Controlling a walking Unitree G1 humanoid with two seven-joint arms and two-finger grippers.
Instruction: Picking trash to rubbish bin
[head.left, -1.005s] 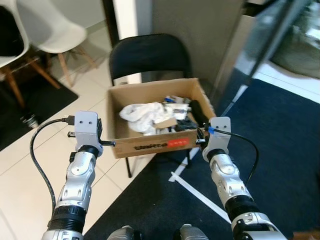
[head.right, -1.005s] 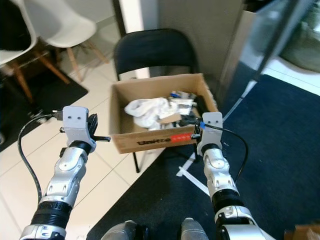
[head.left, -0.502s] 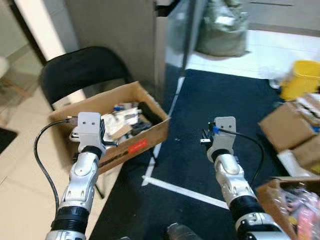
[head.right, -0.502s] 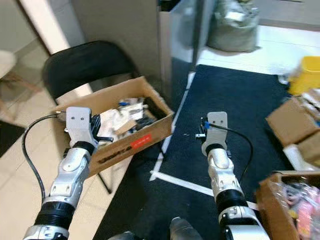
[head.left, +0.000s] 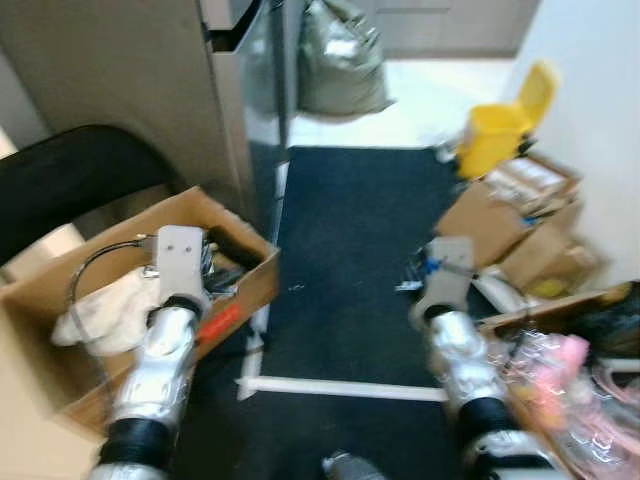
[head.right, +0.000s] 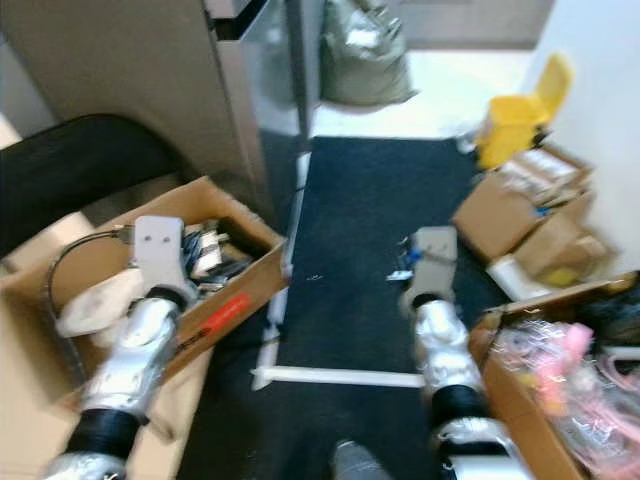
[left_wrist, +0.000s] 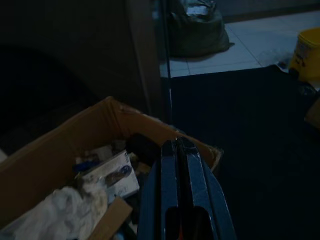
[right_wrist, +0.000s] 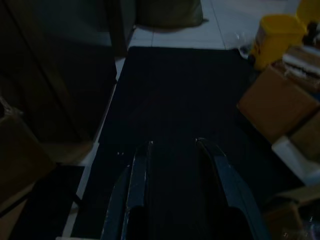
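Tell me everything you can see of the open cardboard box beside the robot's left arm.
The cardboard box is brown corrugated card with its top open. A red label and dark print mark its outer side wall. Inside lie a crumpled white cloth, printed packets and some dark items. It sits raised off the floor on a black chair, beside a grey cabinet, at the edge of the dark carpet. The left gripper, fingers shut, is above its rim.

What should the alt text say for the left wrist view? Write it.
The left gripper, its two black fingers pressed together and holding nothing, hangs over a cardboard box of white cloth and paper trash, beside a dark carpet.
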